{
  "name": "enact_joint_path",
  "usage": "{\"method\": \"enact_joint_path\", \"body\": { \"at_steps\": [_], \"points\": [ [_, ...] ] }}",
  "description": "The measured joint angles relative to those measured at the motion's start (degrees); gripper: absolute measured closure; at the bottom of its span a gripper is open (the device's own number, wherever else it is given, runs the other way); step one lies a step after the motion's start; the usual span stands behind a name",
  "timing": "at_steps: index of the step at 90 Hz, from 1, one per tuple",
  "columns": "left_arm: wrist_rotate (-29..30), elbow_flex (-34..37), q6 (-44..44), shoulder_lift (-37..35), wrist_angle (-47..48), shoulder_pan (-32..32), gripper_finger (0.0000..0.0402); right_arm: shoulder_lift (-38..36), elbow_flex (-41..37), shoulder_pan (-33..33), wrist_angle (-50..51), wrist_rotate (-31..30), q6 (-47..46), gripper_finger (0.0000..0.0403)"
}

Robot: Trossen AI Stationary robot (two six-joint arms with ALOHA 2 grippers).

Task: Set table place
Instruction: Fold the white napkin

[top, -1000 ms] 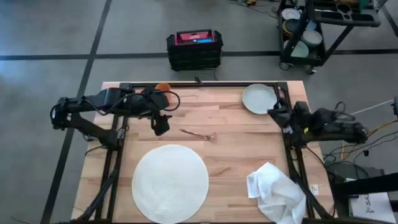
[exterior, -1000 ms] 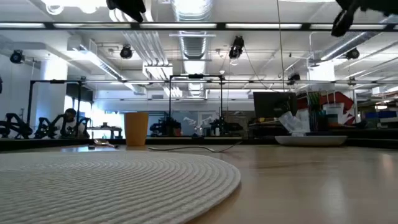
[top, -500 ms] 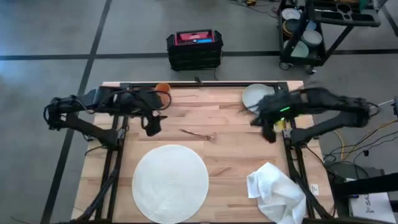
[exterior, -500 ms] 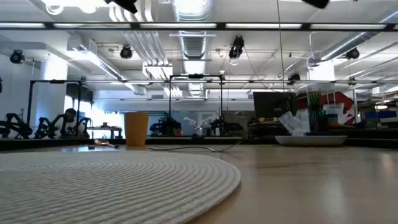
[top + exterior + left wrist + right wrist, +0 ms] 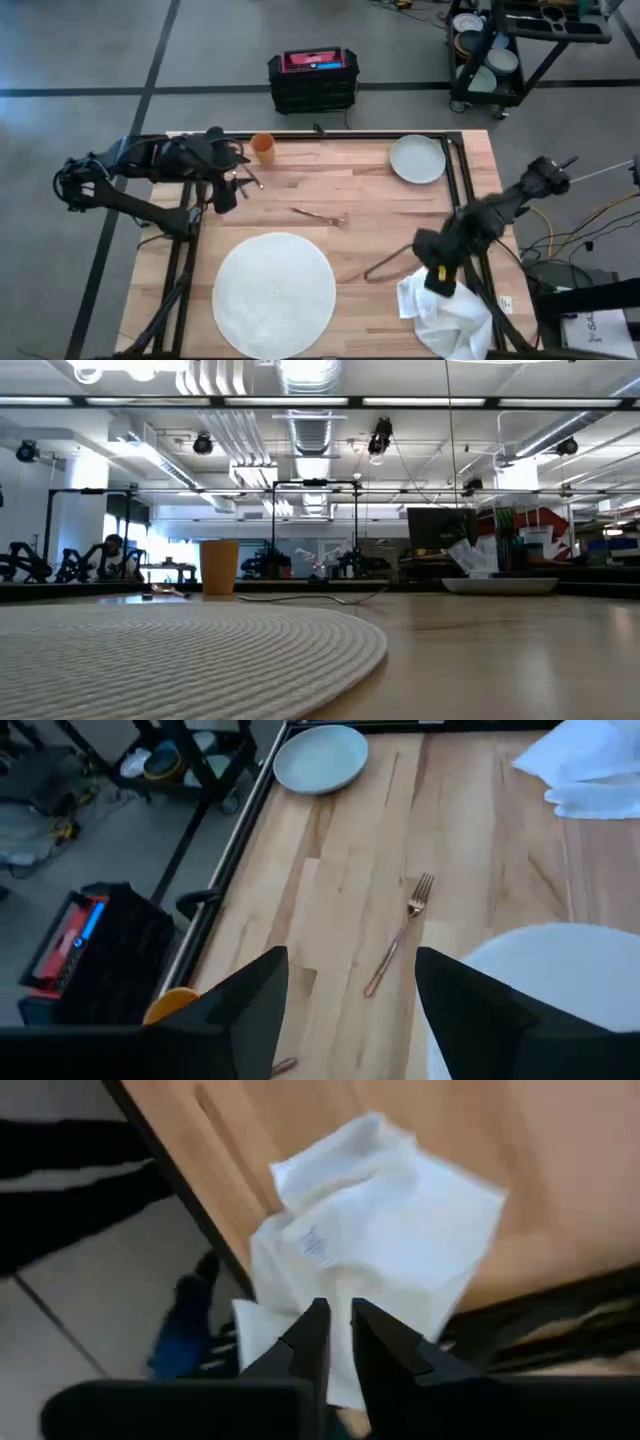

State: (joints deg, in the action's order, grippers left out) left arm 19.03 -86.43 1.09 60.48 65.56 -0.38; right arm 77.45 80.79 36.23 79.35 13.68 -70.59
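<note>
The left gripper (image 5: pixel 222 190) hovers fingers wide apart near the table's (image 5: pixel 370 195) far left corner by the orange cup (image 5: pixel 263 148). The white mat (image 5: pixel 274 292) lies at the near edge. The right gripper (image 5: pixel 440 280), fingers nearly closed and empty, hangs over the white cloth (image 5: pixel 445 315) at the near right corner.

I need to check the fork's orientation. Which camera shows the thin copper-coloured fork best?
The left wrist view: the copper-coloured fork lies unobstructed there, tines clear. The high view shows it small; in the low and right wrist views I cannot make it out.
</note>
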Motion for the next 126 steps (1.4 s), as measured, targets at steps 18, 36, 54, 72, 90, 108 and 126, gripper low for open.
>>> {"method": "enact_joint_path", "body": {
  "at_steps": [18,36,54,72,90,108,126],
  "points": [
    [0.0,0.0,-0.42,0.4,0.02,0.0,0.0182,1.8,-5.74,9.44,-6.24,-0.11,-19.64,0.0249],
    [0.42,0.0,-0.4,0.38,0.04,0.0,0.0188,5.37,-10.18,13.84,-11.28,-0.64,-33.76,0.0172],
    [1.6,0.0,-0.3,0.38,0.13,-0.02,0.0196,9.81,-11.75,14.51,-17.83,-3.78,-43.33,0.0171],
    [2.98,0.0,-0.23,0.38,0.2,0.0,0.019,14.69,-11.73,14.51,-25.44,-4.89,-48.67,0.0191],
    [3.07,0.0,-0.56,0.36,0.35,0.0,0.0182,19.29,-10.21,14.37,-32.0,-4.82,-51.3,0.0183],
    [4.48,0.0,-0.62,0.23,0.48,0.0,0.0188,21.11,-9.18,14.01,-26.3,-4.18,-51.35,0.0178],
    [4.7,0.0,-1.35,0.16,0.5,0.0,0.0196,20.9,-9.33,13.62,-23.5,-1.6,-50.84,0.0191]
  ]
}}
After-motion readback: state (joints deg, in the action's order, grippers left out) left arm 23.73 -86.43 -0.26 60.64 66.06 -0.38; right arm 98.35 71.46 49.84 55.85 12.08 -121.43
